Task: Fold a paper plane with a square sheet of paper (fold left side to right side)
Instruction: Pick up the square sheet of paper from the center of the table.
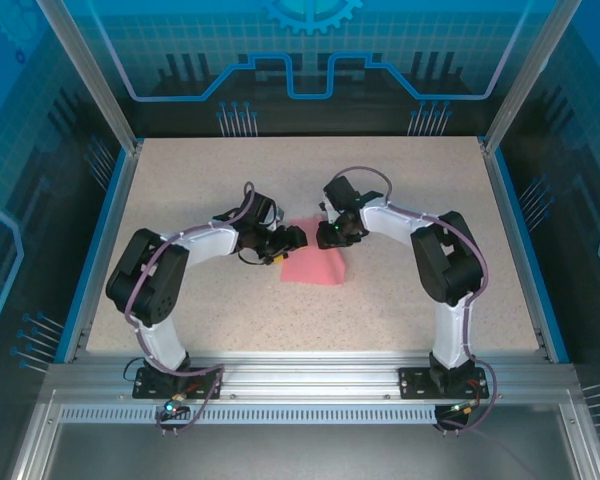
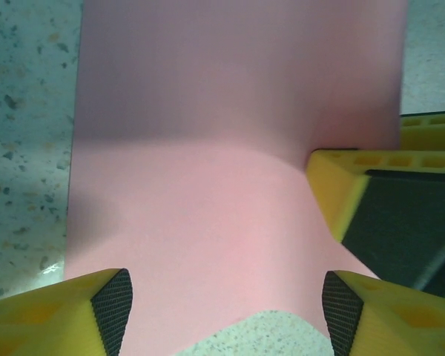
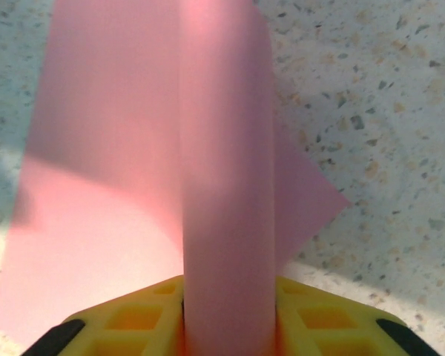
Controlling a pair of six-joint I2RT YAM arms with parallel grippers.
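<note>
Nearest, a ribbed aluminium rail [image 1: 310, 378] carries the two arm bases. Beyond it lies the table [image 1: 180, 180], a matt beige surface speckled like stone and bordered by blue edging.

At mid-table, between the two wrists, is the square sheet of paper [image 1: 318, 265]: thin, smooth, plain salmon-pink. Its near part lies flat on the table, and it is raised in a soft bend at its right side.

The left gripper [image 1: 292, 240] is released. Its yellow fingers [image 2: 52, 315], faced with black cross-hatched pads, stand wide apart just over the flat near edge of the sheet, and neither pad pinches it.

The right gripper [image 3: 226, 326] is clenched on the sheet. Its moulded yellow fingers [image 3: 326, 322], lightened by square hollows, press on either side of a narrow upright band of paper. The band curls away from them, while the rest of the sheet spreads flat on the speckled top beyond, one sharp corner pointing right.

Farthest, translucent blue panels [image 1: 300, 60] printed with circuit-like lines close the enclosure.
</note>
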